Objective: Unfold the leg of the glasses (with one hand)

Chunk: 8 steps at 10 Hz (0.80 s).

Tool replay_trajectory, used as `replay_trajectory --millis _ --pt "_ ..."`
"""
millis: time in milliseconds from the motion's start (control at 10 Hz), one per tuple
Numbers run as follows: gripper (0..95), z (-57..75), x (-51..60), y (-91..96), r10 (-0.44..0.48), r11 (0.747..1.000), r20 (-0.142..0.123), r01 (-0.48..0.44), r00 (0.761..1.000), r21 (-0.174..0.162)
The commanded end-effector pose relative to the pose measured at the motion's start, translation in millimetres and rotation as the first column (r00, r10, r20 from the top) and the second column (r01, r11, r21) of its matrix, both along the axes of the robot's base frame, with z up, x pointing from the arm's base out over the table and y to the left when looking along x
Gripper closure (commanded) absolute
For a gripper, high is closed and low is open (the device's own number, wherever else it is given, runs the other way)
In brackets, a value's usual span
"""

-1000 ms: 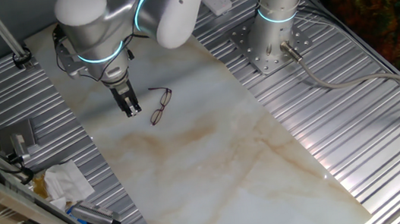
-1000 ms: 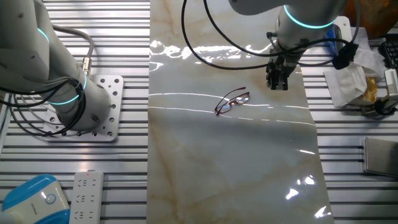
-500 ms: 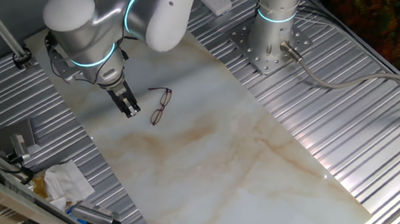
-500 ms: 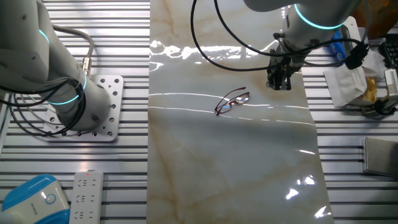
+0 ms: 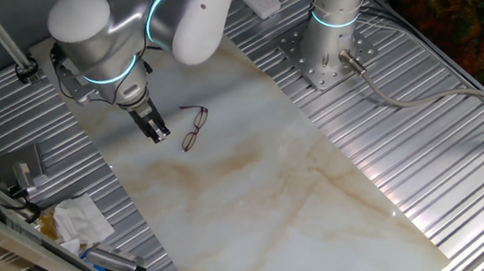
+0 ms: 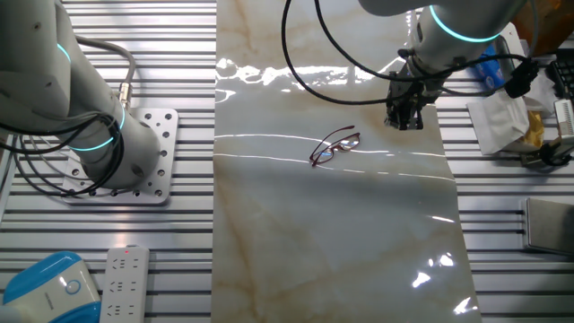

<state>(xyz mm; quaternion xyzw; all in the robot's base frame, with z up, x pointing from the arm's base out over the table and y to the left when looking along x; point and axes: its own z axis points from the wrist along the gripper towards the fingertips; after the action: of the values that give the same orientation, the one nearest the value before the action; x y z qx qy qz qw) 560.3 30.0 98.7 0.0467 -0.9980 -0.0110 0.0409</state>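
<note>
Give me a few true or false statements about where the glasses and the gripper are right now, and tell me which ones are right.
1. The glasses lie on the marble tabletop. True.
2. The gripper is clamped on the glasses. False: it hangs beside them, with a gap showing between the two in both views.
3. A crumpled white tissue lies on the ribbed metal surface beside the marble. True.
4. The glasses sit on the metal base plate of the second arm. False: they are on the marble, apart from that plate.
5. The gripper points down at the table. True.
</note>
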Motion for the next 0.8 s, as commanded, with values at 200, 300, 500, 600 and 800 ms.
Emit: replay_trajectory --millis 200,300,500,600,800 --pt "95.0 0.0 0.1 0.3 0.022 1.000 -0.006 -0.022 1.000 0.005" --pt "95.0 0.0 0.1 0.3 0.013 1.000 -0.034 -0.013 0.999 0.006" --pt "95.0 0.0 0.1 0.3 0.000 1.000 -0.032 0.000 1.000 0.011" --pt "95.0 0.0 0.1 0.3 -0.007 1.000 -0.031 0.007 0.999 0.005" --pt "95.0 -0.1 0.3 1.1 -0.005 1.000 -0.027 0.006 1.000 0.008"
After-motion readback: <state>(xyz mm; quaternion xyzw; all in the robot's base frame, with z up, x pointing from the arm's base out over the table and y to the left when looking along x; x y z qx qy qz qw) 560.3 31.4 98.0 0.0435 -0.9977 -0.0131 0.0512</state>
